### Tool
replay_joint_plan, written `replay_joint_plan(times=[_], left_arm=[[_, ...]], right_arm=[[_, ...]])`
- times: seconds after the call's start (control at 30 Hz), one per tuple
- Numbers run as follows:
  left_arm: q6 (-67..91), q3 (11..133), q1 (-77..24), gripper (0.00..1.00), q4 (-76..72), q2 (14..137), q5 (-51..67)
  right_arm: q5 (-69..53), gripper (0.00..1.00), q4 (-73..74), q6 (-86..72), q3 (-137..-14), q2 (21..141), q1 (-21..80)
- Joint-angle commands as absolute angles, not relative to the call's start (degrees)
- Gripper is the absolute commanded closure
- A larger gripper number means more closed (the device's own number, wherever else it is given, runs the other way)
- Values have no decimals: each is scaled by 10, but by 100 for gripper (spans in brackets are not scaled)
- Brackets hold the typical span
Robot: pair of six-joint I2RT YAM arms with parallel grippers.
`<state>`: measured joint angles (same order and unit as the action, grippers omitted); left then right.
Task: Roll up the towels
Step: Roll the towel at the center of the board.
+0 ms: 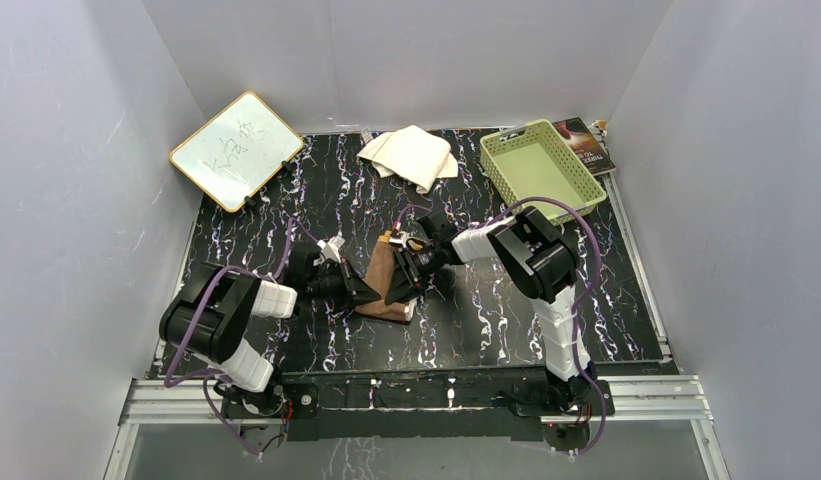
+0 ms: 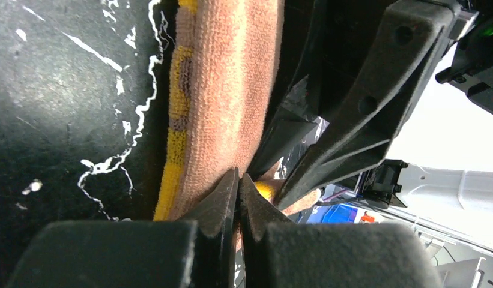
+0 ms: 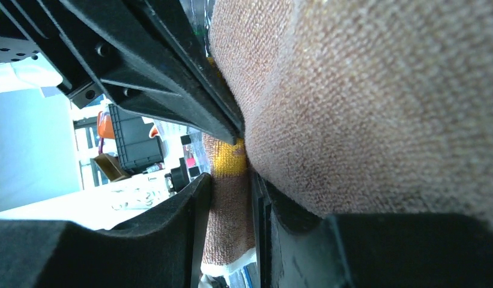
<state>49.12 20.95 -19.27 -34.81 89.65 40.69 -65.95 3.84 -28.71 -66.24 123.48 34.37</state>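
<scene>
The orange-yellow towel (image 1: 384,283) lies bunched at mid-table, brown back outward. My left gripper (image 1: 354,288) comes at it from the left. In the left wrist view that gripper (image 2: 239,179) is shut, with a thin edge of the towel (image 2: 226,90) pinched between its tips. My right gripper (image 1: 408,268) meets the towel from the right. In the right wrist view its jaws (image 3: 230,180) stand apart with a fold of the towel (image 3: 364,108) in the gap. The cream-white towel (image 1: 411,155) lies crumpled at the back.
A green basket (image 1: 541,165) stands at the back right with a dark book (image 1: 586,145) beside it. A small whiteboard (image 1: 236,150) leans at the back left. The two grippers nearly touch each other over the towel.
</scene>
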Motion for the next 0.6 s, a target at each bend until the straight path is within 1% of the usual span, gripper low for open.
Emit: replay_joint_plan(times=[0.0,0.07,0.1,0.13,0.17,0.3,0.37,0.47,0.57], left_arm=[[476,200,-196,100,-389,911,389],[464,202,-196,100,-377,916,378],[460,204,-196,100,-372,917,375],[455,206,-196,100,-367,919,371],[450,209,-196,100,-362,921,369],[434,220,-200,100,-339,924,361],[423,227,-205,100,-322,926,354],[411,233,-214,100,-300,931,345],[405,234,-218,100,-292,939,341]], right_arm=[[-534,68,69,-246,-656,1254,334],[-531,65,71,-244,-658,1255,334],[-529,60,72,-242,-660,1254,333],[-523,52,76,-236,-661,1251,334],[-515,46,81,-228,-662,1243,334],[-445,33,129,-175,-679,1189,334],[-392,30,135,-153,-684,1142,336],[-308,30,124,-117,-678,1053,350],[-236,30,75,-57,-631,957,386]])
